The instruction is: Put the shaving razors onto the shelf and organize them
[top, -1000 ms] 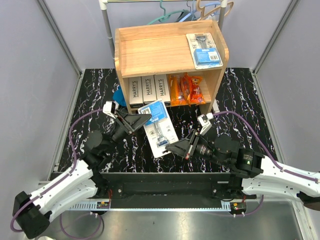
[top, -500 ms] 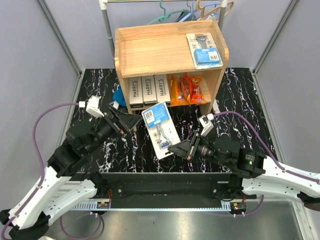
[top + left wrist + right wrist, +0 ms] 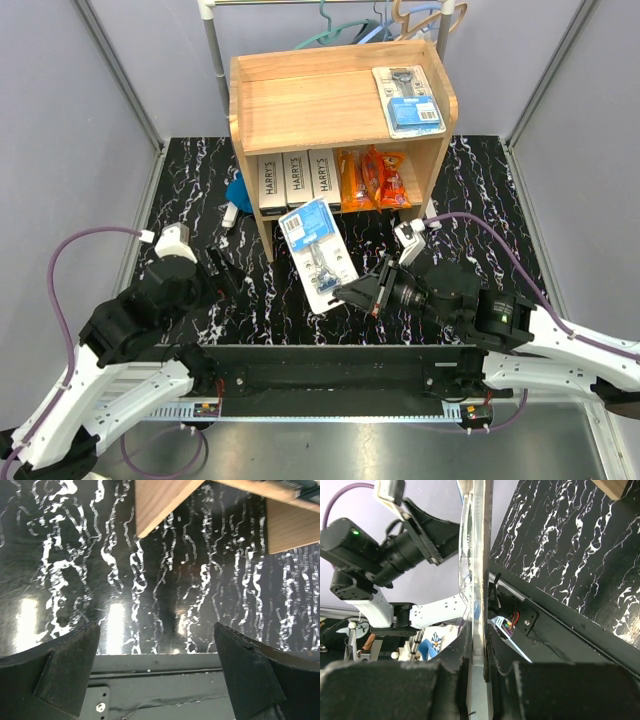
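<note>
Handover done: the blister pack [image 3: 316, 252] now hangs from one claw only.
The left gripper [image 3: 222, 268] has let go and drawn back near-left, jaws wide and empty. The right gripper [image 3: 348, 293] pinches the pack's near edge, holding it just in front of the shelf [image 3: 300, 100]; top tier likely next. Count: three Harry's boxes [image 3: 296, 180] and apparently three orange packets [image 3: 372, 180] on the lower tier, a second blister pack [image 3: 408, 101] on top at far right.

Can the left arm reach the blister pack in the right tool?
Probably yes: the left tool stands open, and only bare table lies between it and the blister pack.
</note>
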